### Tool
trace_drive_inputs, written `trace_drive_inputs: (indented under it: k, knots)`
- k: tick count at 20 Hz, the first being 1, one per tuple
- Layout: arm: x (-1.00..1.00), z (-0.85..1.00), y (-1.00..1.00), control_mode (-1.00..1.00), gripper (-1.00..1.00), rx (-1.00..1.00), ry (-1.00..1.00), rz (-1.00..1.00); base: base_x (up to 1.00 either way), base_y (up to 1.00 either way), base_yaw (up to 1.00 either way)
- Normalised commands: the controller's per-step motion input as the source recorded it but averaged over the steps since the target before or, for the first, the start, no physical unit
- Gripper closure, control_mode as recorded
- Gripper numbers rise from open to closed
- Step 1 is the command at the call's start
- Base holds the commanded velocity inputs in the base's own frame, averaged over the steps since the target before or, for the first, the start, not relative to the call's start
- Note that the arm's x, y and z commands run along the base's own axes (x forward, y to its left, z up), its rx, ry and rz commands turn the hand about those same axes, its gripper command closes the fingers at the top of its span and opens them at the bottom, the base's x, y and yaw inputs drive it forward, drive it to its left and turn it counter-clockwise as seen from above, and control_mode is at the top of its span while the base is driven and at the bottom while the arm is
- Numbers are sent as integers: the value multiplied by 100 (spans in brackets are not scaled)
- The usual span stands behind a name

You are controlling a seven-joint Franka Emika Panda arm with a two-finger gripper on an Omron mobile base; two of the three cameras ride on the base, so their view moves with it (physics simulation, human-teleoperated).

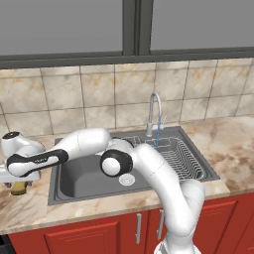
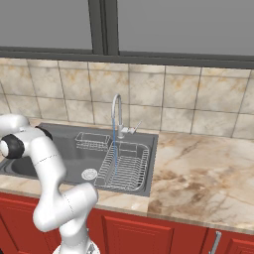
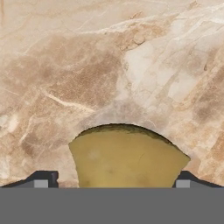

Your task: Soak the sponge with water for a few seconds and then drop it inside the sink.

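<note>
A veined, beige marble-look counter [image 1: 228, 149] is seen around a dark grey, matt metal sink [image 1: 84, 178], where a polished silver faucet [image 1: 155, 111] and a wire dish rack [image 2: 126, 168] are set. The mustard-yellow sponge [image 3: 127, 157] is shown dull and smooth-faced. The backsplash tiles [image 2: 149, 89] are rendered in mottled stone, the cabinet doors [image 1: 94, 233] in glossy red.

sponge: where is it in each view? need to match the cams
Left base view: sponge at the far left edge, on the counter left of the sink, under the claw.
Right base view: I can't pick it out.
Hand view: bottom centre, the mustard block between the two fingertips.
Shared landmark: the faucet in both base views; the marble counter in all three.
</note>
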Motion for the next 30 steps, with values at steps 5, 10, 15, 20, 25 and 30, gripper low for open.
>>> trace_drive_inputs:
  k: [5,10,15,20,25,30]
  knots:
    - [0,0,0,-100,100,0,0,0,0,0,0]
    - [0,0,0,-100,100,0,0,0,0,0,0]
    - [-1,0,0,-100,100,0,0,2,0,0,0]
    - [-36,41,-45,-100,100,0,-3,2,0,0,0]
    - [-50,55,-52,-100,100,4,-6,0,0,0,0]
    - [-58,27,-63,-100,100,8,-8,0,0,0,0]
